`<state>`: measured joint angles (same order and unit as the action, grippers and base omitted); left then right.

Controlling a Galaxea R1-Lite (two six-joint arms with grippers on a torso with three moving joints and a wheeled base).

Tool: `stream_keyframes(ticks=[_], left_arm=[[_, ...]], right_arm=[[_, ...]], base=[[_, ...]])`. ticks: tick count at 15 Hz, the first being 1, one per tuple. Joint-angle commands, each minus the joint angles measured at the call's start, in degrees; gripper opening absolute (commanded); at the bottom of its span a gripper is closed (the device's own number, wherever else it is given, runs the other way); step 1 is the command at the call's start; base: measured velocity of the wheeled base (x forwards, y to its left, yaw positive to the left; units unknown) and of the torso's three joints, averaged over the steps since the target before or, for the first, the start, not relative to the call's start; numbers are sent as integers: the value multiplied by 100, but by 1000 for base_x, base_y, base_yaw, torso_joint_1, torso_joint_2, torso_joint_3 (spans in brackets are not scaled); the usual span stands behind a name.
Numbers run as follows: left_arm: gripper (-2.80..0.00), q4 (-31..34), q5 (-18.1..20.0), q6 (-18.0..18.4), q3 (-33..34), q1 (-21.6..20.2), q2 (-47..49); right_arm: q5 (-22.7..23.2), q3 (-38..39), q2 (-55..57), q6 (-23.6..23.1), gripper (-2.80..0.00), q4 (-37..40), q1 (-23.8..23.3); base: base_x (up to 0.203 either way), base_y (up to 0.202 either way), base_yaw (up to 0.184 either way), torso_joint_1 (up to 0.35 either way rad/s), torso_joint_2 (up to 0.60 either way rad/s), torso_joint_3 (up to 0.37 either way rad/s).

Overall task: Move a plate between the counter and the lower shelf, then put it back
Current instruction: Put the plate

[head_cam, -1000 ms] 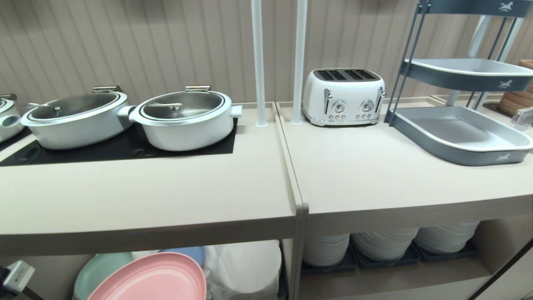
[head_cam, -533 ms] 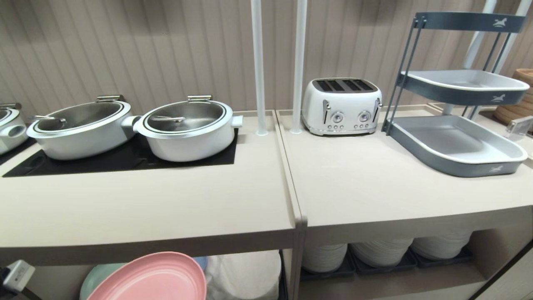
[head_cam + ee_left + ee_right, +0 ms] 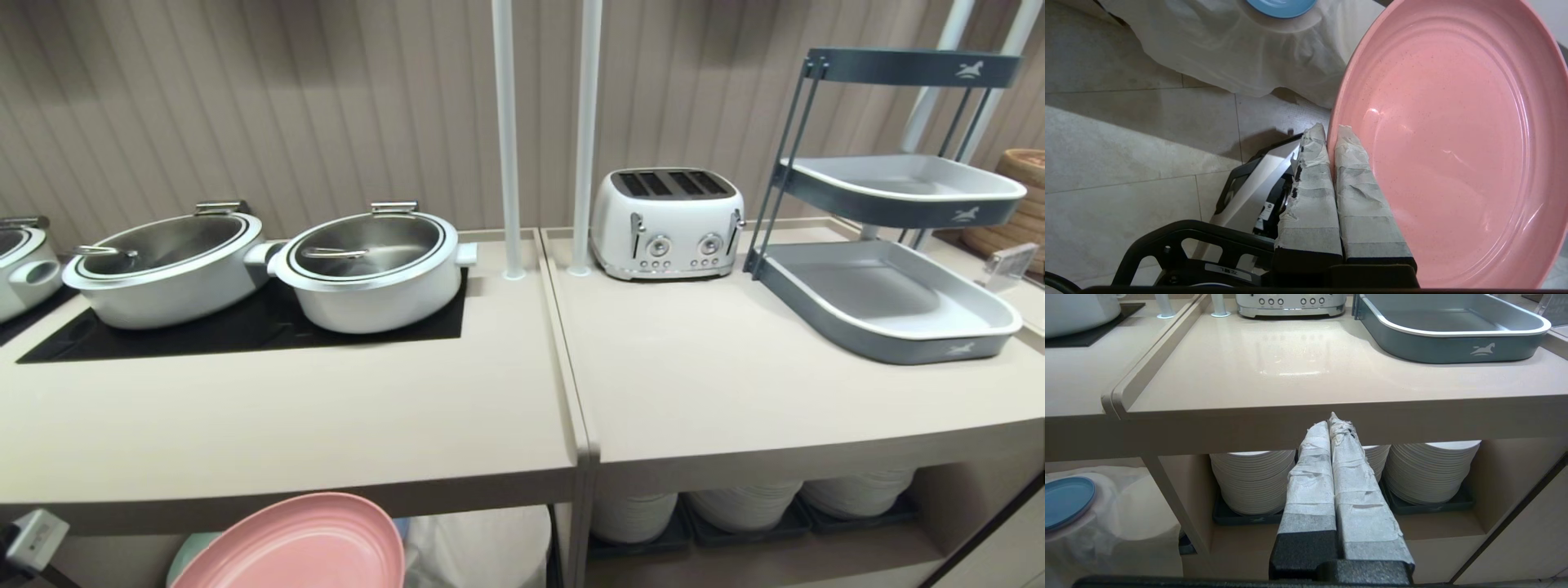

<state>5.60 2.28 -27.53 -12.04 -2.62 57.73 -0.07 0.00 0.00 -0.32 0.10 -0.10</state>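
My left jaws (image 3: 1331, 141) are clamped on the rim of the pink plate (image 3: 1453, 139), taped fingers (image 3: 1310, 192) pressed together with the plate edge between them. In the head view the plate (image 3: 302, 543) is held in the air at the bottom left, in front of and just below the front edge of the desk (image 3: 286, 425), not resting on anything that I can see. Behind it a sliver of a mint-green plate (image 3: 192, 549) shows, next to white cloth (image 3: 482, 543) covering the lower shelf (image 3: 1106, 522). In the left wrist view the cloth (image 3: 1241, 49) hangs to the tiled floor (image 3: 1126, 134) and a blue plate (image 3: 1282, 6) lies on top of it, well apart from the pink one. My right jaws (image 3: 1333, 422) are together, holding nothing, hanging in front of the neighbouring desk's front edge, pointing at stacked white plates (image 3: 1253, 477) in dark trays in the recess under it. On the desk, toward its back edge, two white lidded pots (image 3: 371, 269) sit on a black hob panel (image 3: 245, 327); a third pot is cut off at the left edge. On the neighbouring top a white toaster (image 3: 668, 222) stands at the back, and a grey tiered tray rack (image 3: 890, 302) near its right end. Two white poles (image 3: 506, 139) rise at the seam between the tops.
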Motion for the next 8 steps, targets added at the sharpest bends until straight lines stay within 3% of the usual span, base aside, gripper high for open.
stream_keyframes(ticks=[1, 8], left_arm=[[-280, 3, 1, -15, 0, -2, 10], [-280, 3, -8, -15, 0, -2, 10]], right_arm=[[-1, 0, 0, -3, -280, -1, 1], [7, 0, 0, 7, -280, -10, 2]], base=[[0, 0, 0, 163, -333, -166], [0, 0, 0, 122, -248, -128]])
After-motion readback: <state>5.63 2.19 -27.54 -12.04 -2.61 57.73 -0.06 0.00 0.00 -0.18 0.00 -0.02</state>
